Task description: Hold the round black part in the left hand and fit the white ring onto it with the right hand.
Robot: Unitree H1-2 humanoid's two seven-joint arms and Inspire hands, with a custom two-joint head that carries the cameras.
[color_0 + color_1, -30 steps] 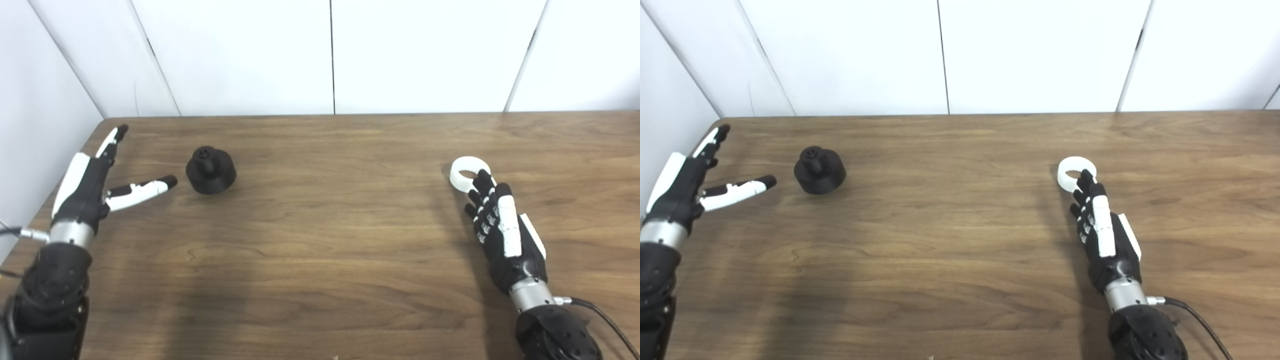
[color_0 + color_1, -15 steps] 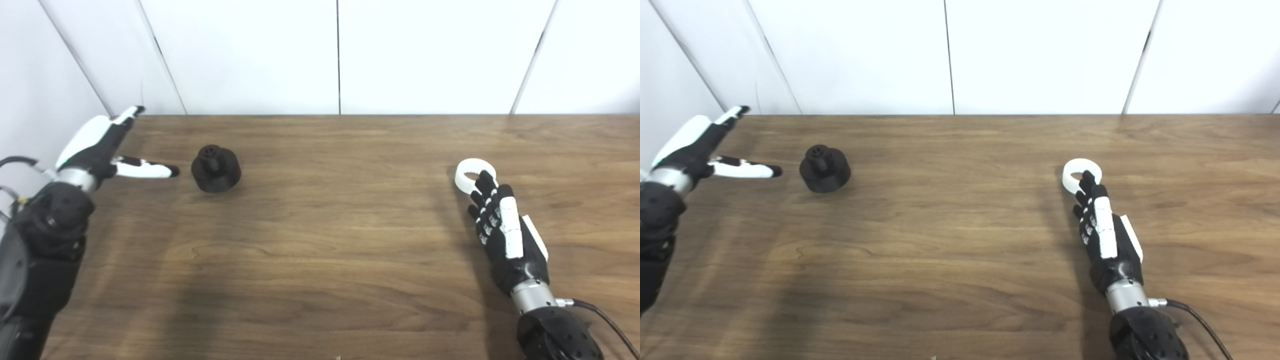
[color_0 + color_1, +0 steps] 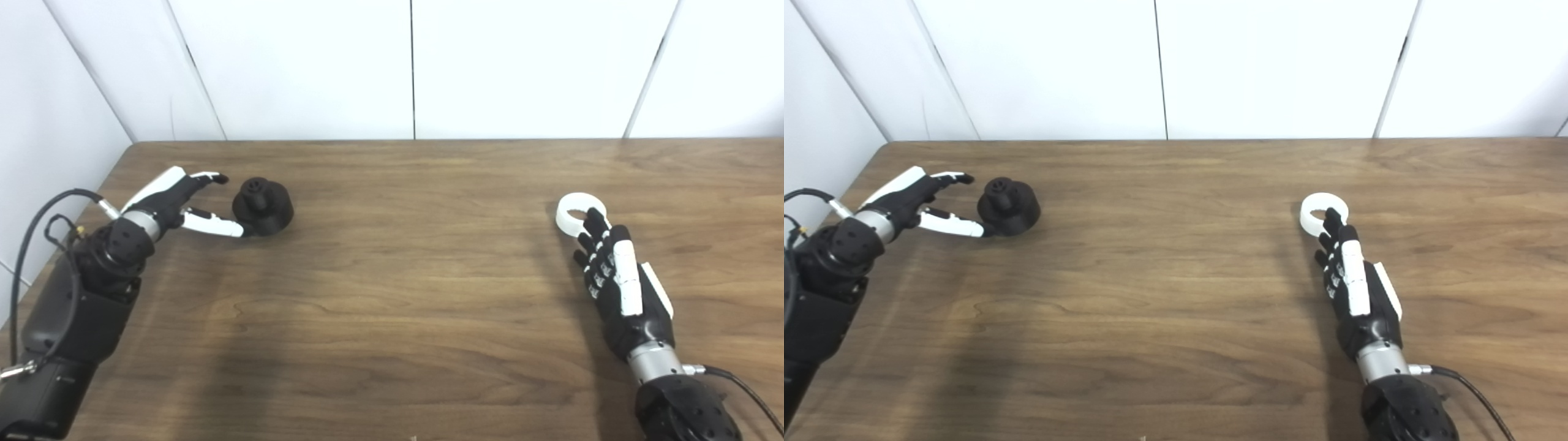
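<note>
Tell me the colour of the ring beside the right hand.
White ring; clearest in the left eye view.

Hidden and cut-off parts

The right hand covers the near rim of the white ring — contact there cannot be told; both forearms run off the bottom edge, the left hand's too.

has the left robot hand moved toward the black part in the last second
Yes. The left robot hand has moved a little to the right and down; its thumb now reaches the round black part, which sits where it was.
</note>
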